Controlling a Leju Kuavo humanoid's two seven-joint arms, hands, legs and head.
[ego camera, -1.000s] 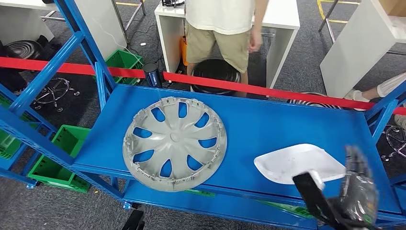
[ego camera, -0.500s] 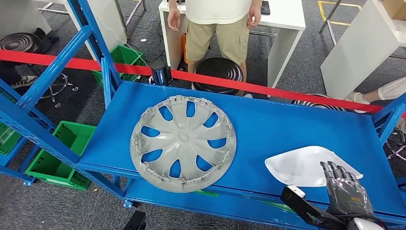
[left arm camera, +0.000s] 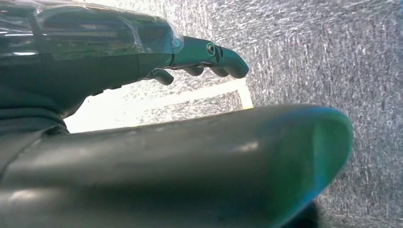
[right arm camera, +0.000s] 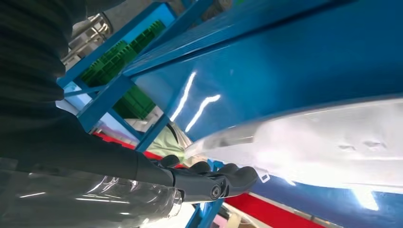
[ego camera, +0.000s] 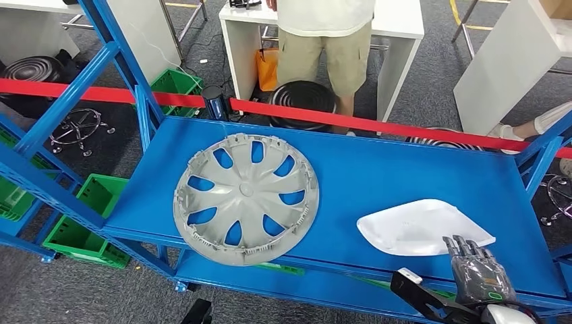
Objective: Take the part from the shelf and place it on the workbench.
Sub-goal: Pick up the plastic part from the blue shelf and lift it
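Green crates (ego camera: pixel 88 226) sit on grey carpet (ego camera: pixel 40 290) at left, beside a blue shelf (ego camera: pixel 378 169) where a grey hubcap (ego camera: pixel 246 199) lies flat. Right of it lies the white part (ego camera: pixel 421 227), the right hand (ego camera: pixel 480 277) at its near edge with fingers straight, holding nothing. Behind red tape (ego camera: pixel 405 129), a person (ego camera: pixel 327 40) stands at a white desk (ego camera: pixel 401 27); the left hand (left arm camera: pixel 209 57) hangs over carpet, fingers loosely curled and empty.

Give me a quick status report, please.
Right hand open, at white part's near edge, not gripping. Left hand empty. Wheel cover lies apart, not obstructing.
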